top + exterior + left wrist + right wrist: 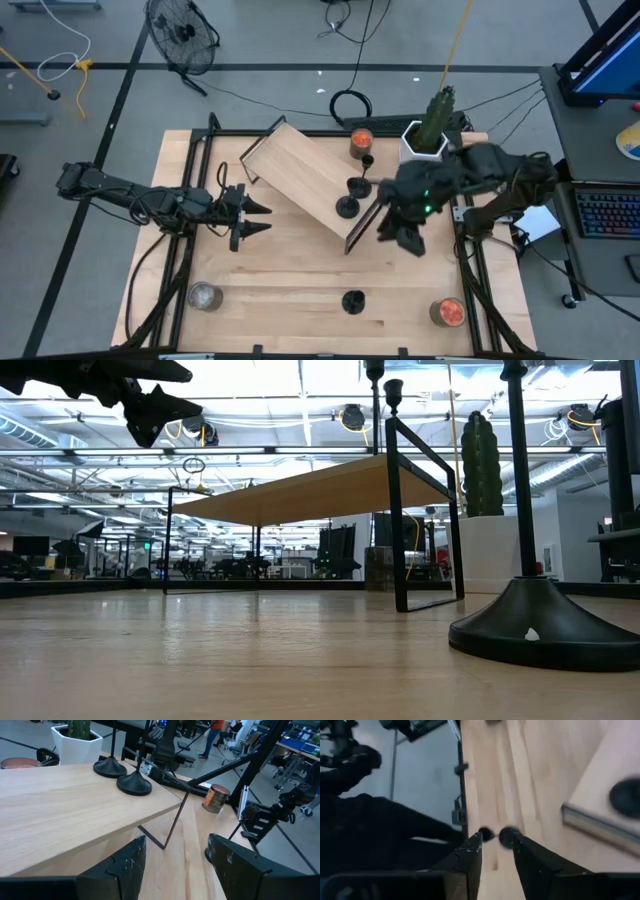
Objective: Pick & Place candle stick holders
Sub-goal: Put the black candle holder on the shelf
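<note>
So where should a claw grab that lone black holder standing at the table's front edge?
By the thin stem of the holder, coming down from above: it stands upright and alone, its round base is too flat and wide to pinch, and nothing crowds it.

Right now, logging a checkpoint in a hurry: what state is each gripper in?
Left gripper: fingers open, empty, beside the small wooden shelf.
Right gripper: fingers open, empty, above the table.

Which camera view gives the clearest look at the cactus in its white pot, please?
The low view: the cactus stands full height in its white pot. The high view shows it from above, the left wrist view crops its top, and the right wrist view misses it.
</note>
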Tool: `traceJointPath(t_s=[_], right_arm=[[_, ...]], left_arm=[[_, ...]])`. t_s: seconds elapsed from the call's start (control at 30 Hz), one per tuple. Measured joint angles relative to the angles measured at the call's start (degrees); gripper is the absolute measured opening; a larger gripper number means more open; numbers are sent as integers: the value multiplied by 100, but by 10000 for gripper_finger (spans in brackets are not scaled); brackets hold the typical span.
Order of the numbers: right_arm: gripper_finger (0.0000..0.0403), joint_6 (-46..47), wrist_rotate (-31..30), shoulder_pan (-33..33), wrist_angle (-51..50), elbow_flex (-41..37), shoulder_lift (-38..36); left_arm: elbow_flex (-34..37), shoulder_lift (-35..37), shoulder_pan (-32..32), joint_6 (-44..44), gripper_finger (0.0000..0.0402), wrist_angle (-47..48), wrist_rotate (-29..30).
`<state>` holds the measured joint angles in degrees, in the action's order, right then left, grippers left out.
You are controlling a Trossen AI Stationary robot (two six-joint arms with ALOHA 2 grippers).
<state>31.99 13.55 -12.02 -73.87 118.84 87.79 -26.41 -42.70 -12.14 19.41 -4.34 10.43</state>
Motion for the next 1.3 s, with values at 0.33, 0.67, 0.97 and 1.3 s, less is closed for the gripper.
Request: traceJointPath(t_s=[0.33, 0.67, 0.97, 1.3], right_arm=[[98, 692, 153, -276, 630, -1600, 9], [98, 1273, 762, -411, 2134, -2926, 10], [94, 1514, 443, -626, 2291, -3173, 4], [93, 1498, 112, -845, 2604, -3173, 4]], left_arm=[[0, 0, 0, -23, 221, 0, 1], [0, 0, 0, -85, 221, 9, -249], [0, 0, 0, -108, 221, 37, -499], [0, 1, 0, -131, 221, 33, -500]])
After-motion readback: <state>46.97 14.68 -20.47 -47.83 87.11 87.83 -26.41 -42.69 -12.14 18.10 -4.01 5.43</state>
